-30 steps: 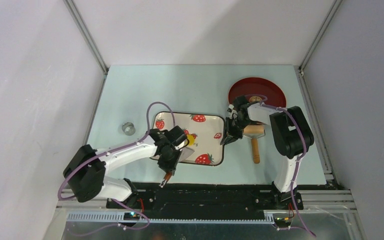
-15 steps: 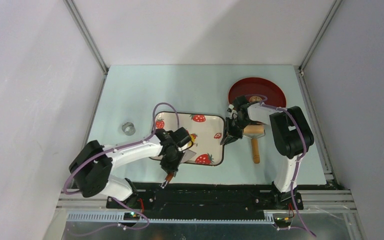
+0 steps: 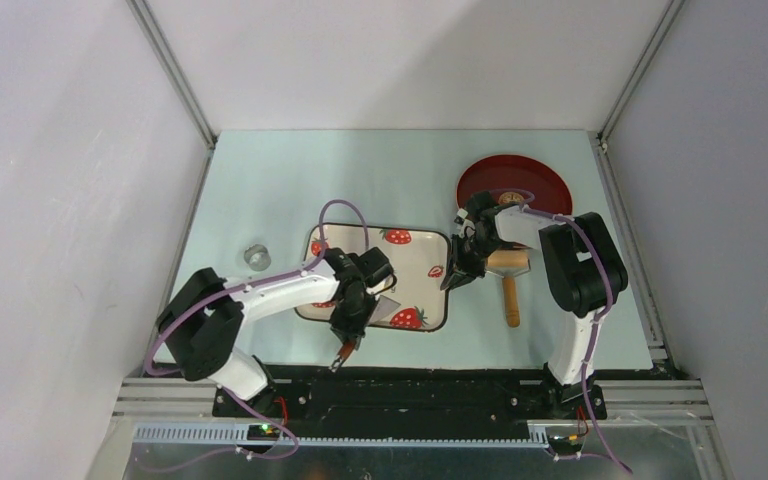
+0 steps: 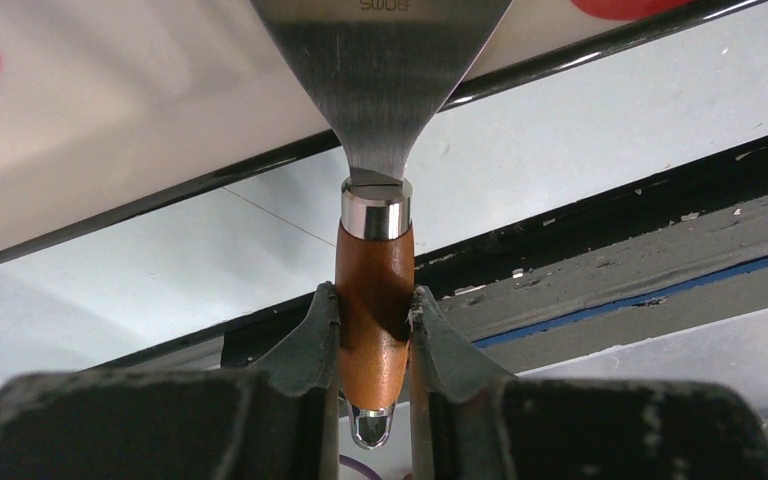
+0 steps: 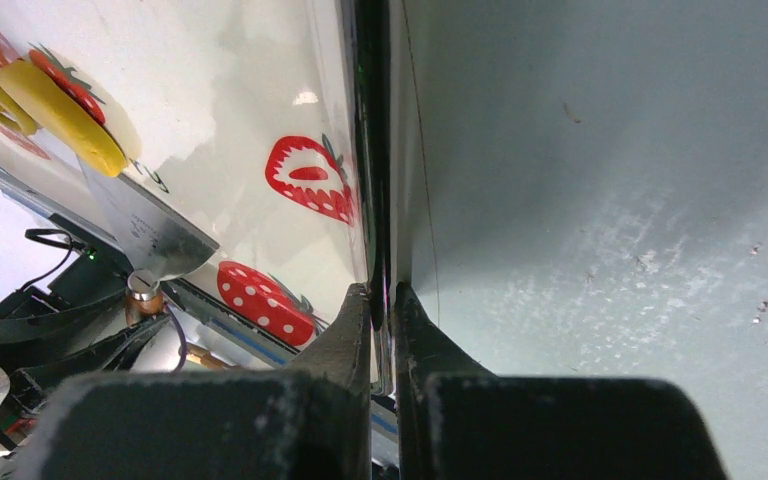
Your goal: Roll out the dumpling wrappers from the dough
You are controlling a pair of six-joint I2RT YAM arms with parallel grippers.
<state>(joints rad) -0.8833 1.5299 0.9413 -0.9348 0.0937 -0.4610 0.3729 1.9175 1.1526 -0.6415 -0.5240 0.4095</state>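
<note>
Steel scraper in left tool slid rightward over tray.

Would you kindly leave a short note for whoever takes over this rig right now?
Left gripper: shut on the scraper handle, blade over the strawberry tray.
Right gripper: shut on the tray's right rim.
Yellow dough lies on the tray at the blade's edge; one tan wrapper seems to sit on the red plate.
Left to do: free the dough and make more wrappers. Wooden tool and ring cutter lie on the table.
</note>
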